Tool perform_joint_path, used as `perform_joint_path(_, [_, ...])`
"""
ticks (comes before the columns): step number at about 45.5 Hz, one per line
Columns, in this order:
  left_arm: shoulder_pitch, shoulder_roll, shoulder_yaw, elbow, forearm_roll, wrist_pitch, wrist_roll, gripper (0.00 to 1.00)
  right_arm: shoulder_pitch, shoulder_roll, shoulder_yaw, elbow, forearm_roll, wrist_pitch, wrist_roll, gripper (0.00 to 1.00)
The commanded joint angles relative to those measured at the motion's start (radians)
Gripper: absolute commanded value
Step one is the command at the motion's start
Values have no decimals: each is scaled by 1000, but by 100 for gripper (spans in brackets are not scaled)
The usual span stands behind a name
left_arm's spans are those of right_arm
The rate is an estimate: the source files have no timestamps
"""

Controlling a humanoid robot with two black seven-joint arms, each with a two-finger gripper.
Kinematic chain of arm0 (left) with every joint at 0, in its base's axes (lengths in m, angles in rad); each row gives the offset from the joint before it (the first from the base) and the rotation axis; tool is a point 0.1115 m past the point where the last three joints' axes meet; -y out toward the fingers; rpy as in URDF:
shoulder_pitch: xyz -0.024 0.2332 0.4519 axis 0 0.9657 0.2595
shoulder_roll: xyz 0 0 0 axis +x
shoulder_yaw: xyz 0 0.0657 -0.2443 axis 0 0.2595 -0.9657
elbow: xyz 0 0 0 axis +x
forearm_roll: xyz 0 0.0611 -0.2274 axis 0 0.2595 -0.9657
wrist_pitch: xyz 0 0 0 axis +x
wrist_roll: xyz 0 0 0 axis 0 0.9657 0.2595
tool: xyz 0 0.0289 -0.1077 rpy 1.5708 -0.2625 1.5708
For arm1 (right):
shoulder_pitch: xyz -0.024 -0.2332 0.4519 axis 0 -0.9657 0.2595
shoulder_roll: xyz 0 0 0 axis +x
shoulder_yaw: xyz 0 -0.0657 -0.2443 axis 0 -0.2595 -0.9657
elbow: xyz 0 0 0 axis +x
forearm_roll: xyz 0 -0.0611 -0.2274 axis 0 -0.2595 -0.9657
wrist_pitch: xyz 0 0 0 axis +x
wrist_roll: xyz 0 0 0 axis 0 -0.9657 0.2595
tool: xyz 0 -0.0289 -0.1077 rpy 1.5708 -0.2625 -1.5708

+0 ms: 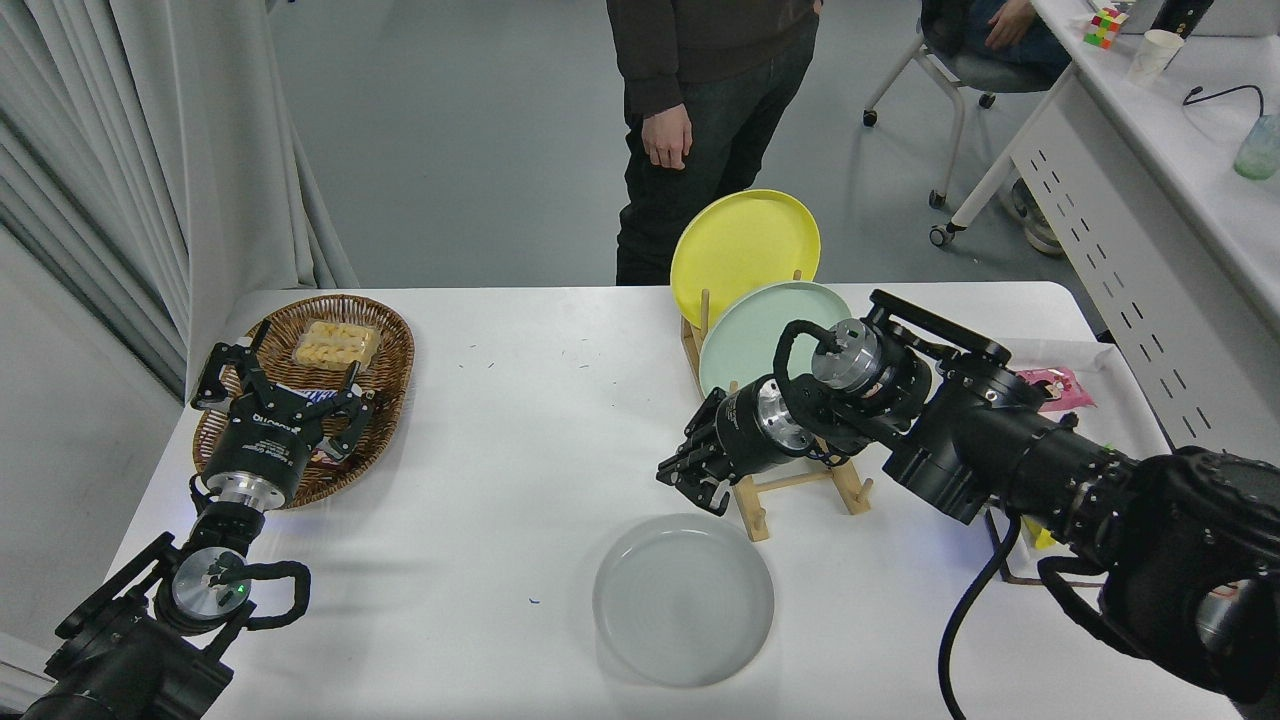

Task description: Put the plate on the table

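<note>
Plate (683, 598), pale grey, lies flat on worktop (500, 450); right hand (692, 480) empty, fingers apart, just above. Best withdrawn upward, clear of the rim.

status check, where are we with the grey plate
Right end effector open, clear of the grey plate. Plate flat on the table, in front of the wooden rack. Left end effector open, parked by the wicker basket. Nothing in the way.
</note>
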Motion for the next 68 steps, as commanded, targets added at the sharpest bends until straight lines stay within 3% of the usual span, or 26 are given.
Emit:
perform_joint_path(1, [0,0,0,0,0,0,0,98,22,0,2,16,0,115,-6,5])
perform_joint_path(7, [0,0,0,0,0,0,-1,98,47,0,16,36,-2,163,-75,5])
perform_joint_path(19, [0,0,0,0,0,0,0,98,90,0,43,71,0,434,-95,6])
perform_joint_path(25, [0,0,0,0,0,0,-1,98,101,-8,62,73,1,636,-95,14])
perform_joint_path(28, [0,0,0,0,0,0,-1,98,111,-38,74,55,3,759,-95,9])
perform_joint_path(32, [0,0,0,0,0,0,-1,98,147,-66,88,38,1,856,-95,12])
perform_joint_path(34, [0,0,0,0,0,0,-1,98,154,-80,101,25,1,899,-95,19])
perform_joint_path(37, [0,0,0,0,0,0,0,98,168,-98,112,1,-2,963,-95,51])
perform_joint_path(38, [0,0,0,0,0,0,-1,98,173,-104,112,-11,-2,983,-95,72])
perform_joint_path(39, [0,0,0,0,0,0,-1,98,177,-110,112,-24,-2,1005,-95,100])
perform_joint_path(42, [0,0,0,0,0,0,-1,98,202,-146,127,-56,-2,1080,-95,100])
perform_joint_path(56, [0,0,0,0,0,0,0,98,180,-207,367,-57,-4,1155,-73,100])
perform_joint_path(68, [0,0,0,0,0,0,0,98,81,-321,405,-41,-8,1155,178,100])
